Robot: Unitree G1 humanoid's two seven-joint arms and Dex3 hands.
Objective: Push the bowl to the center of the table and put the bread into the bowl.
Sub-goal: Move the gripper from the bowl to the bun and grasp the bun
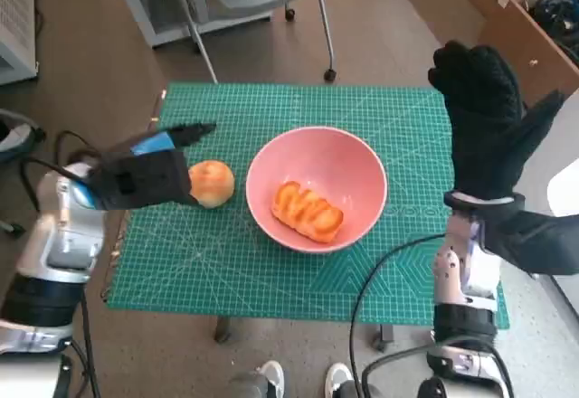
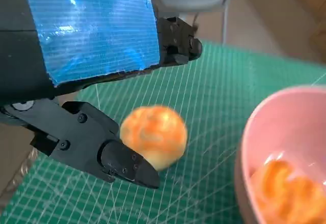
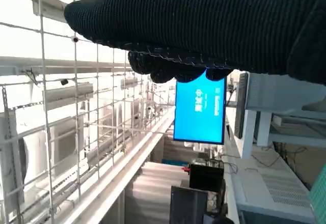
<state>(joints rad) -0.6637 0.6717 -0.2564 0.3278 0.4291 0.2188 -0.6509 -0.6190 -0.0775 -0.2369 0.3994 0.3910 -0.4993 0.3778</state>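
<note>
**One bread in the bowl, a roll left beside it**

I see the pink bowl (image 1: pixel 317 188) sitting about mid-mat, round and smooth-walled, with one glazed, ridged bread (image 1: pixel 308 211) lying in its near half. A second piece, a round golden roll (image 1: pixel 212 184), rests on the green gridded mat (image 1: pixel 298 276) just left of the bowl, apart from its rim.

My left hand (image 1: pixel 149 176) is low over the mat at the roll's left side. From the head view it looks close to touching; the left wrist view shows more: the roll (image 2: pixel 154 136) sits between the upper fingers (image 2: pixel 175 43) and the lower one, fingers spread wide, and I cannot tell whether any of them actually touches it. That view also shows the bowl's thick rim (image 2: pixel 244 147) and the orange bread (image 2: pixel 282 193) inside, blurred.

My right hand (image 1: pixel 488 127) is raised over the mat's far right corner, glove knit and matte, fingers apart, holding nothing. The right wrist view shows only the glove (image 3: pixel 214 25) against a wire grid, a blue screen (image 3: pixel 200 109) and pale shelving, with just a sliver of the mat.

A chair (image 1: pixel 262 0) stands beyond the far edge.
</note>
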